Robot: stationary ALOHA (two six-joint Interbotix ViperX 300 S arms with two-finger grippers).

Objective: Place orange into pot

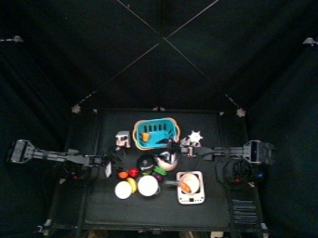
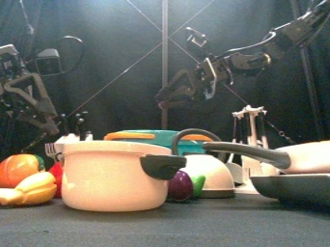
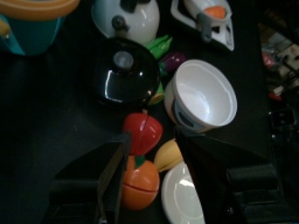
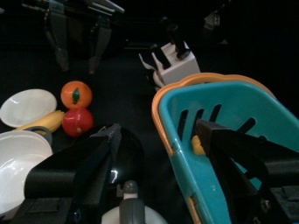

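Note:
The orange (image 3: 142, 184), a small round fruit with a green stalk, lies at the table's left next to a red fruit (image 3: 142, 131) and a banana (image 3: 170, 154). It also shows in the front view (image 2: 15, 169) and the right wrist view (image 4: 76, 92). My left gripper (image 3: 158, 164) is open and hangs above and to the left of the orange, its jaws not yet around it. The dark shiny pot (image 3: 126, 74) stands at mid-table (image 1: 159, 164). My right gripper (image 4: 160, 142) is open and empty, held high over the pot and the basket's rim.
A teal basket (image 1: 155, 135) stands behind the pot. A white bowl (image 3: 201, 94) and a cream pot (image 2: 116, 174) stand at the front. A white tray (image 1: 189, 184) lies front right. A white rack (image 4: 176, 57) stands at the back.

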